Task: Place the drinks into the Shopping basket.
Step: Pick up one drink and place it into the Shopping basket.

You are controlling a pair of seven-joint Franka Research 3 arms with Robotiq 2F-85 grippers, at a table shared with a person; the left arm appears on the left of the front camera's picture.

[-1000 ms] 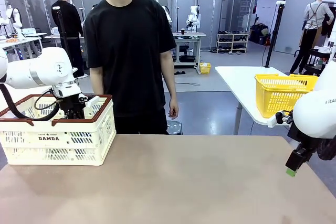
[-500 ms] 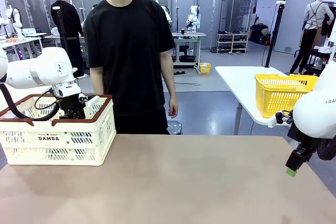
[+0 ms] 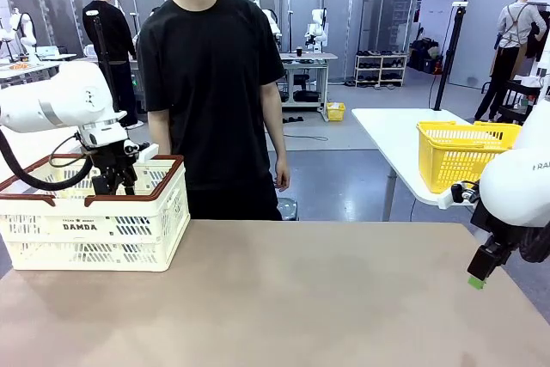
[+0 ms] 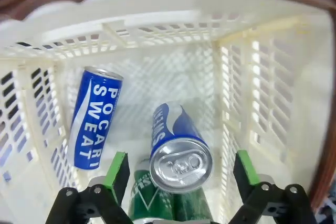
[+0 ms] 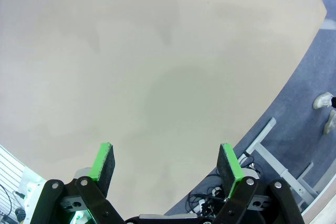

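The left claw (image 4: 178,169) hung open over the Shopping basket (image 4: 273,129), a blue can (image 4: 176,148) propped on green cans (image 4: 152,198); lifting carelessly could snag it. The right claw (image 5: 165,161) stood open, empty.

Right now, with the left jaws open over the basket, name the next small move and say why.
Probably lift the left gripper straight up, clear of the cream-white slotted plastic basket with the reddish-brown rim. Its jaws stand open with nothing gripped, and the blue metal can with the silver end below rests tilted on the green cans, another blue can beside it. The brown table holds no drinks.
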